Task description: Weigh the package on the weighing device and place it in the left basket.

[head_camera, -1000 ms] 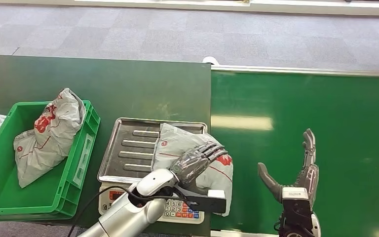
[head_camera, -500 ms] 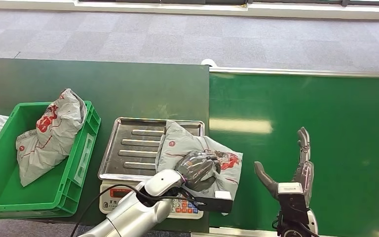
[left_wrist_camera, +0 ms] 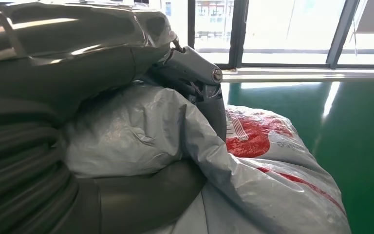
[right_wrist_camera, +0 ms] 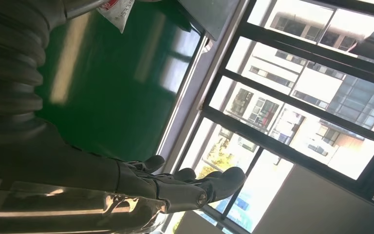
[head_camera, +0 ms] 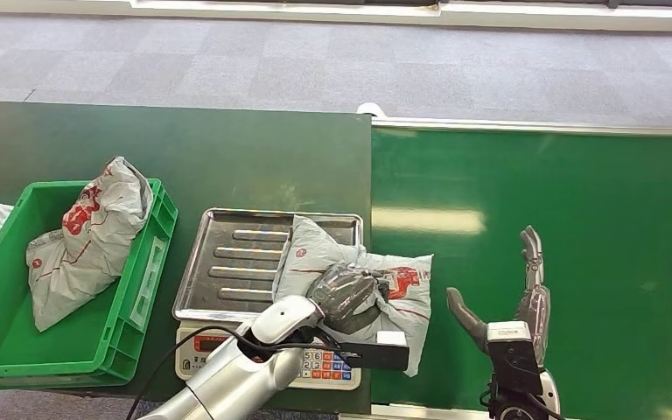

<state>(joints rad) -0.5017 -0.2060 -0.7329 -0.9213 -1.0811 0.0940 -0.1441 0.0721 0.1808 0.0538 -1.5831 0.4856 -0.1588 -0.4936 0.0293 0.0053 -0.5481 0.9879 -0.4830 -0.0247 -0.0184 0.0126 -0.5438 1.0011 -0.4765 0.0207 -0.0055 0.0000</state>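
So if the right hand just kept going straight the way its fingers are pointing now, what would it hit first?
Probably nothing nearby. The right hand is open, fingers pointing away from the robot over the bare green conveyor belt. The way looks free up to the belt's far edge, though its height above the belt is unclear.

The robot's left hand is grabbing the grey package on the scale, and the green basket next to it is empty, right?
Not quite. The left hand does grip the grey package on the scale, but the green basket is not empty: the head view shows another grey package lying in it.
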